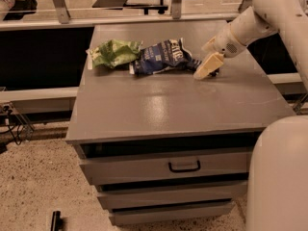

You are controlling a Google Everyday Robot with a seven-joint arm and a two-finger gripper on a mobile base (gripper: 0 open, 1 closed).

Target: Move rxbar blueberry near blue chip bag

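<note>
Grey, flat and matte, the cabinet top (163, 109) carries all the items in its far half. The large wrinkled dark blue chip bag with white lettering (161, 57) lies near 12 o'clock on that surface. The cream-coloured two-finger gripper (208, 66) is down at surface level, just beside the bag at the bag's 3 o'clock.

The rxbar blueberry, a small flat dark blue snack bar wrapper (198, 64), is mostly hidden. Only dark slivers show on both sides of the gripper's near finger, the bar seemingly touching or almost touching the bag. The gripper is spread, not pressed together or pinching the bar.

The low, tilted pose suits a thin flat wrapper, which has to be met right at the tabletop. Judging by how close the bar lies to the bag, the placing looks nearly or wholly done.

A crumpled light green bag (114, 53) lies at the blue bag's 9 o'clock, touching it, on the far side from the bar and out of the way. The nearest obstacle is the chip bag itself, which a careless move toward 9 o'clock would nudge. Below, the handled drawer (184, 166) plays no part.
</note>
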